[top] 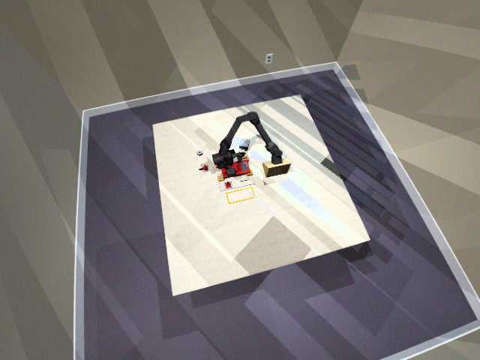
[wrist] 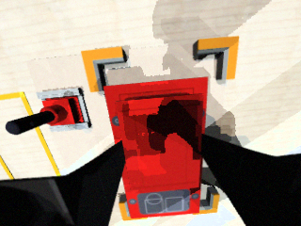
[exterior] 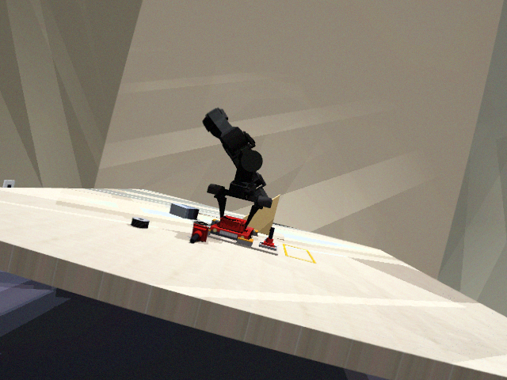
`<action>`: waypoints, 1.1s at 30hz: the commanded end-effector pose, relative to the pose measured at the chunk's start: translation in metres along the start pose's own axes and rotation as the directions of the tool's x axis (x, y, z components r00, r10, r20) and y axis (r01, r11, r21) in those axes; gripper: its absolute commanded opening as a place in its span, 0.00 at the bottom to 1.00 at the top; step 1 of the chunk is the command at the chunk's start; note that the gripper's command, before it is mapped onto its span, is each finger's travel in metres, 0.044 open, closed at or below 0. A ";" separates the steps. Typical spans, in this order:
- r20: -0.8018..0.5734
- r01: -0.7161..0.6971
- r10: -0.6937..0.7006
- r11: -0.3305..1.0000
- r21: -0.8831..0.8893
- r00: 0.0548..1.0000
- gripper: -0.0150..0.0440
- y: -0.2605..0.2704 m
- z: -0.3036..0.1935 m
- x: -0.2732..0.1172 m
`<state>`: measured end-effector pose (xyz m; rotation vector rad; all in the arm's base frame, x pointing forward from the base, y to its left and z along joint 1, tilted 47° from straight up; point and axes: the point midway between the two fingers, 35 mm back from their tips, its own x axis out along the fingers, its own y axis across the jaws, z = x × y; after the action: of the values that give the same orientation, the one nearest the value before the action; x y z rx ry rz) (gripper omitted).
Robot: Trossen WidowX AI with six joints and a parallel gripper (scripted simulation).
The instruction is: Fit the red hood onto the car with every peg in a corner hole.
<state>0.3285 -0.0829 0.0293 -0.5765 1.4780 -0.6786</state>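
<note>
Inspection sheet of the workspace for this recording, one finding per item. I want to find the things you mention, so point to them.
Surface: pale tabletop (top: 201, 247) (exterior: 172, 261), streaked with light and shadow.
Job's things: red hood (exterior: 232, 224) (wrist: 157, 162) over the chassis (exterior: 243, 234) (wrist: 110, 96); full seating cannot be told.
Clutter: black-and-white disc (top: 199, 152) (exterior: 139, 222), grey block (top: 244, 144) (exterior: 183, 210), red piece with black stub (top: 203, 167) (exterior: 200, 231), red-based black stick (exterior: 270, 241) (wrist: 58, 113).
Gripper: shut on the hood (exterior: 234, 222) (wrist: 162, 146).
Cables: nothing seen.
Surroundings: tan walls (exterior: 327, 102), outlet (top: 268, 58) (exterior: 9, 183).

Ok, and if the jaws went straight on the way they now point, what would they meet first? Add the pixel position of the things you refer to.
Probably the red chassis deck (exterior: 248, 232) (wrist: 110, 101), just below the fingertips beside the hood (exterior: 232, 224) (wrist: 157, 160); the exact gap is unclear.
</note>
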 end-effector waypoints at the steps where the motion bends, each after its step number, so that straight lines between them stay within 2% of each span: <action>1: 0.000 0.000 0.000 1.000 0.000 1.000 0.43 0.000 0.000 0.000; 14: 0.000 0.000 0.000 1.000 0.000 1.000 1.00 0.000 0.000 0.000; 19: 0.000 -0.001 0.001 1.000 0.000 1.000 1.00 0.001 0.001 -0.007; 25: -0.001 0.006 -0.006 1.000 0.000 1.000 1.00 0.002 0.001 -0.070; 33: -0.001 0.006 -0.006 1.000 0.000 1.000 1.00 0.001 0.000 -0.073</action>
<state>0.3301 -0.0321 0.0757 -0.5921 1.4796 -0.6821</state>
